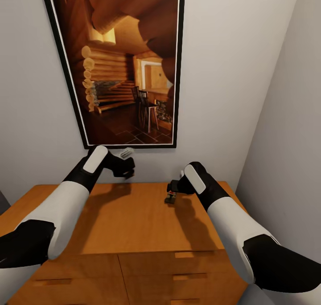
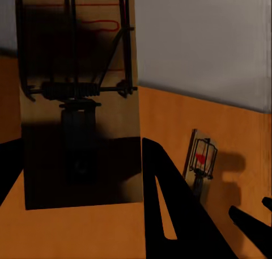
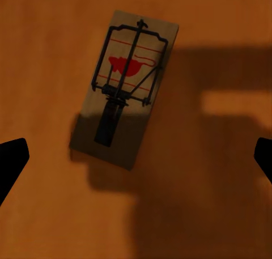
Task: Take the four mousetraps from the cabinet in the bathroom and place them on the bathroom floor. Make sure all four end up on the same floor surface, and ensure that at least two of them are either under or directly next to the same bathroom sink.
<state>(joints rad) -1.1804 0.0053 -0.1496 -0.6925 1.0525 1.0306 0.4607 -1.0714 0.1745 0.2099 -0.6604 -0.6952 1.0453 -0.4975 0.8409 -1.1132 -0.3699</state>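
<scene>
Left gripper (image 1: 127, 168) fingers clamp one tan wooden mousetrap (image 2: 79, 94) for carrying, while right gripper (image 1: 171, 193) fingers, spread apart, straddle a second flat mousetrap (image 3: 126, 88) on the orange-brown wooden cabinet (image 1: 129, 225) before closing.

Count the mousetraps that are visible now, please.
2. One mousetrap is close before the left tool; the other mousetrap lies flat on the cabinet top under the right tool. Others may be hidden.
</scene>
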